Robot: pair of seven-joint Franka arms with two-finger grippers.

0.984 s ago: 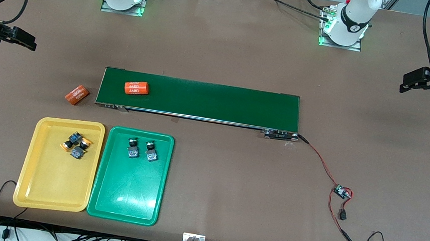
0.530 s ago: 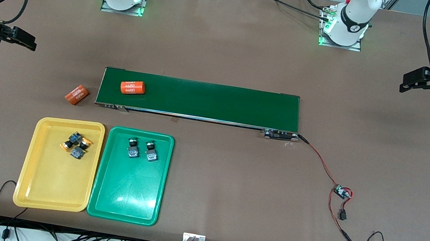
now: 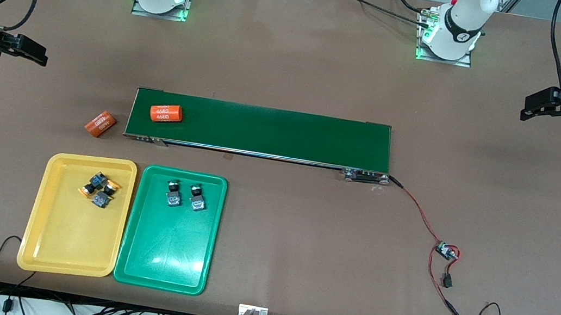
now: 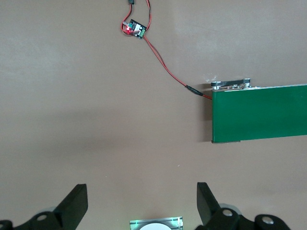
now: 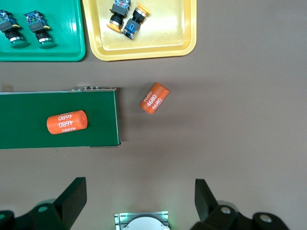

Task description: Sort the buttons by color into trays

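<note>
Two yellow-capped buttons (image 3: 99, 190) (image 5: 125, 19) lie close together in the yellow tray (image 3: 65, 242) (image 5: 163, 40). Two green-capped buttons (image 3: 185, 195) (image 5: 39, 29) lie side by side in the green tray (image 3: 162, 259) (image 5: 57, 51) beside it. My right gripper (image 3: 34, 53) (image 5: 139, 191) hangs open and empty over bare table at the right arm's end. My left gripper (image 3: 532, 105) (image 4: 141, 194) hangs open and empty over bare table at the left arm's end. Both are well away from the trays.
A long dark-green conveyor belt (image 3: 273, 132) (image 4: 259, 112) (image 5: 29, 103) crosses the middle, with an orange cylinder (image 3: 166, 113) (image 5: 66, 122) on it. Another orange cylinder (image 3: 101, 123) (image 5: 154, 97) lies on the table beside the belt's end. A small circuit board (image 3: 447, 251) (image 4: 135, 28) with red wires lies toward the left arm's end.
The orange cylinder on the belt has travelled along it toward the right arm's end. Both arms, the trays and the buttons have not moved.
</note>
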